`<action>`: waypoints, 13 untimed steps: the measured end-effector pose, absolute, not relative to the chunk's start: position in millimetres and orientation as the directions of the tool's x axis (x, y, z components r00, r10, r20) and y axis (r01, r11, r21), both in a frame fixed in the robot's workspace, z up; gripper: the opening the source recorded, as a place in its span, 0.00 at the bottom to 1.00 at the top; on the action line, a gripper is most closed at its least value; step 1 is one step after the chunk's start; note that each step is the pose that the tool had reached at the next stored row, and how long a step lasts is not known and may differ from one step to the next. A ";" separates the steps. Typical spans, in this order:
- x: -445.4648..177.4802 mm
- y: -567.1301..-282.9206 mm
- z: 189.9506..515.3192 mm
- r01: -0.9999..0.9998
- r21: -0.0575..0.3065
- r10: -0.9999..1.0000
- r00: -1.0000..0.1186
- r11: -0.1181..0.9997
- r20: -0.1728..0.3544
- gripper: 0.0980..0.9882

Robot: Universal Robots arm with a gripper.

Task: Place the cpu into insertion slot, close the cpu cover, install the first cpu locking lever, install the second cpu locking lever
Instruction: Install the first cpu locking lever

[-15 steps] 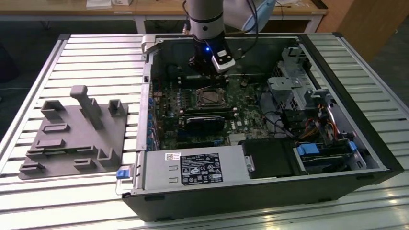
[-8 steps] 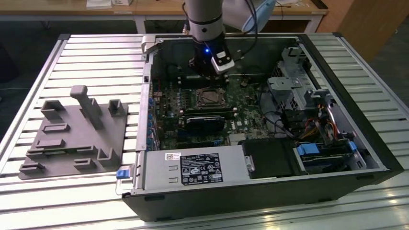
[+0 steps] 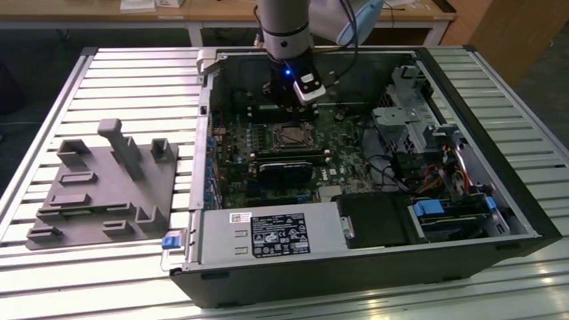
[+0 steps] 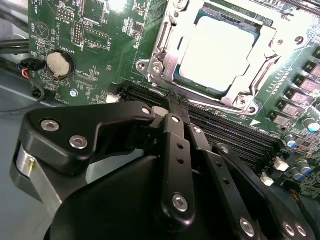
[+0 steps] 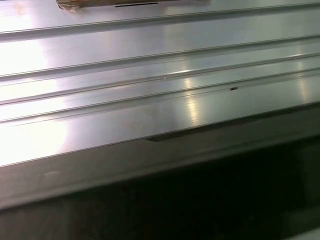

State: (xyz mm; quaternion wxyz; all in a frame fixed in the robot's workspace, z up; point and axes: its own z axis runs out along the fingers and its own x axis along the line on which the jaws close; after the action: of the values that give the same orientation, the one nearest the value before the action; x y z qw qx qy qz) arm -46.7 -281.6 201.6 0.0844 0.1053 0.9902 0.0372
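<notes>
The cpu shows its pale silver face, lying flat in the insertion slot on the green motherboard. The cpu cover, a silvery frame, lies down around the chip with the face showing through its window. My gripper has its black fingers pressed together with nothing between them. Its tip hovers over the black memory slots, just beside the socket's rim. In the exterior view the gripper hangs inside the open computer case, a little behind the socket. How the locking levers stand is hard to make out.
The case lies open on a slatted aluminium table. A grey fixture block stands at the exterior view's left. A power supply, drive cage, cables and a coin battery crowd the board.
</notes>
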 end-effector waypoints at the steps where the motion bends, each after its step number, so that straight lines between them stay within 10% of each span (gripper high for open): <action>1: -46.7 -281.6 201.5 0.202 0.092 0.215 -0.964 0.975 -0.159 0.01; 13: -47.0 -281.6 201.3 0.202 0.101 0.216 -0.964 0.974 -0.157 0.01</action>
State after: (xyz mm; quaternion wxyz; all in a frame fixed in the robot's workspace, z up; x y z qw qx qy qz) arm -47.0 -281.6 201.3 0.0839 0.1057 0.9899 0.0421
